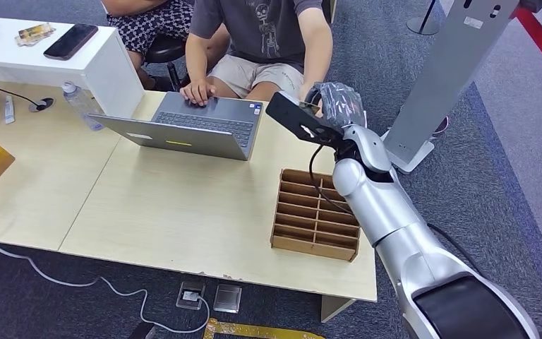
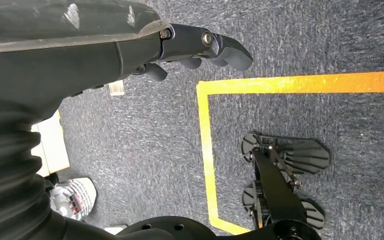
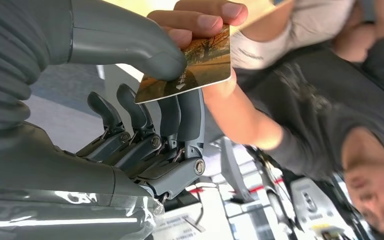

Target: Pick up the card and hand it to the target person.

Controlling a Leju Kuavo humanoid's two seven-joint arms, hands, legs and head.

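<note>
The card (image 3: 195, 67), printed with an orange and brown scene, is pinched between the thumb and fingers of my right hand (image 3: 155, 95). A seated person's fingers (image 3: 200, 20) grip the card's far edge at the same time. In the head view my right hand (image 1: 333, 106) is raised over the far edge of the table (image 1: 183, 205), right in front of that person (image 1: 268, 42) in a grey T-shirt. My left hand (image 2: 200, 47) hangs over blue carpet, fingers curled loosely, holding nothing.
An open laptop (image 1: 190, 131) lies by the person's other hand. A wooden slotted organizer (image 1: 316, 215) stands on the table below my right arm. A water bottle (image 1: 81, 104) and a white shelf (image 1: 56, 53) with a phone are at the left. A grey stand (image 1: 452, 78) rises on the right.
</note>
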